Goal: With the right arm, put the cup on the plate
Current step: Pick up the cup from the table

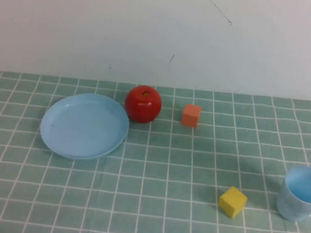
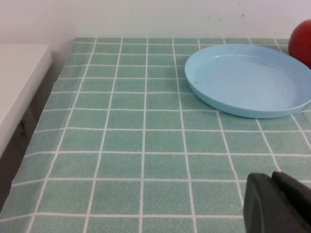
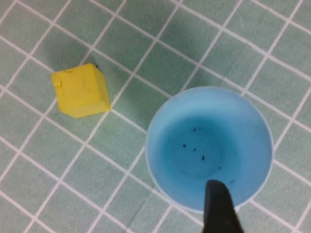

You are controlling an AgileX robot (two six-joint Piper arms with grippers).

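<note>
The left gripper is showing only as a dark corner, its jaws pressed together, above the tablecloth near the empty plate. The cup is standing upright at far right, holding only specks; the right gripper is hanging over it with one finger visible, so its spread cannot be told.

The cup is a small light blue tumbler, upright and open-mouthed, standing near the table's right edge, toward the near side; a few dark specks, perhaps dirt, dot its inside bottom. The plate is round, shallow, light blue and bare, lying flat at the far left, well apart from the cup.
</note>
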